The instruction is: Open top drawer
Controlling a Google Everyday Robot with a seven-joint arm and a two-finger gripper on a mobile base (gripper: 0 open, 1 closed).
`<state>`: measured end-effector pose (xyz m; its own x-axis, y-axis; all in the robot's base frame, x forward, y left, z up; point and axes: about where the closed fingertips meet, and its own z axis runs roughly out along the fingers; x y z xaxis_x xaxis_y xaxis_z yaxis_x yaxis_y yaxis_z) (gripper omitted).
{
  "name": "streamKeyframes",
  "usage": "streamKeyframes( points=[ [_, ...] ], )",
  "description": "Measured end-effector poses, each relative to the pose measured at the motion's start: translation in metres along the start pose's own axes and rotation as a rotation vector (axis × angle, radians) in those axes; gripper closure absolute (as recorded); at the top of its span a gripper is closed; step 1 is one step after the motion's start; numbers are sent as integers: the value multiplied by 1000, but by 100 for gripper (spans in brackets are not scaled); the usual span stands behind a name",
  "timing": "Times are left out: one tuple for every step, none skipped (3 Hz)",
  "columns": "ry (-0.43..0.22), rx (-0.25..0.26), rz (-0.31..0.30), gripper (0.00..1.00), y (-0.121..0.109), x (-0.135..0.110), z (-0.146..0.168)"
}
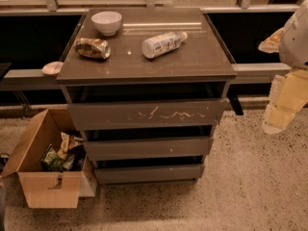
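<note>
Left of the claw (281,107), apart from it, the top drawer (144,113) was seen under the counter (192,57); the claw was open.

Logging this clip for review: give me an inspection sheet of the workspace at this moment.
Surface: cabinet top, grey, with light scratches and specks.
Job's things: top drawer, white scratches on its front, a dark gap above it.
Clutter: bowl upright, crumpled packet, and bottle lying on its side, all on the cabinet top.
Grippers: gripper at the right edge of the view, beside the cabinet, apart from the drawer.
Cables: nothing seen.
Surroundings: open box holding wrappers, left of the cabinet on the speckled floor; a ledge runs behind.
</note>
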<state>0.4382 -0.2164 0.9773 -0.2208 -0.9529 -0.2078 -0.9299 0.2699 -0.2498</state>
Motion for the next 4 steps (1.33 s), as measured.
streamKeyframes(
  points=[
    [0, 2, -1, 0, 0, 0, 0],
    [2, -23, -50, 0, 0, -10, 28],
    [1, -22, -51, 0, 0, -10, 30],
    [-26, -8, -74, 0, 1, -13, 55]
  ],
)
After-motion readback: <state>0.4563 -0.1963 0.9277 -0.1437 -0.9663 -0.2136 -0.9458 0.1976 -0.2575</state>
